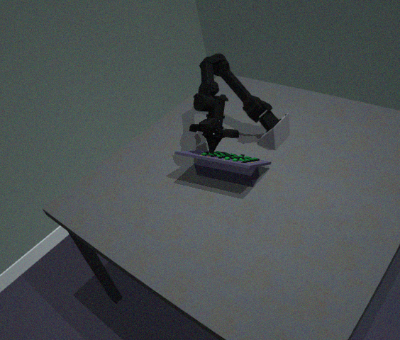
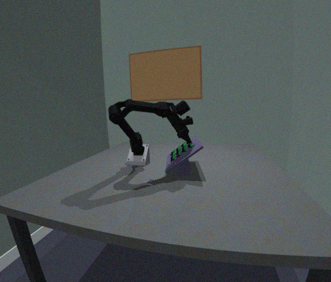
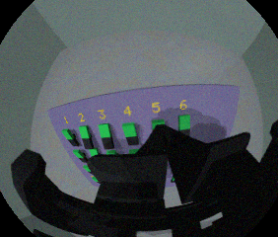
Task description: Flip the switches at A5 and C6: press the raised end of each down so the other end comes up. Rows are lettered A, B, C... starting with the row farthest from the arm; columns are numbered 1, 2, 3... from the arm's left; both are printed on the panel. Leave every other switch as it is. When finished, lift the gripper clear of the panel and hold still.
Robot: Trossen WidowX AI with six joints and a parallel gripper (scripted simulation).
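The tilted purple panel [image 1: 264,163] [image 2: 198,143] [image 3: 218,101] carries rows of green and black rocker switches. My gripper [image 1: 211,151] [image 2: 190,142] [image 3: 160,127] is shut and empty, pointing down at the panel's far row. In the wrist view its fingertips are at the A5 switch [image 3: 158,121], under the printed 5, and cover its lower part. Only a green strip of it shows, so its tilt cannot be told, nor whether the tips touch it. C6 is hidden behind the fingers in the wrist view and too small to tell in the top and exterior views.
Switch A6 [image 3: 184,121] is just right of the fingertips, and A4 [image 3: 129,131] is to their left. The lower rows are partly hidden by the fingers. The arm's pale base [image 1: 280,134] [image 2: 137,160] stands on the table [image 1: 266,234] [image 2: 220,212] on the panel's near side.
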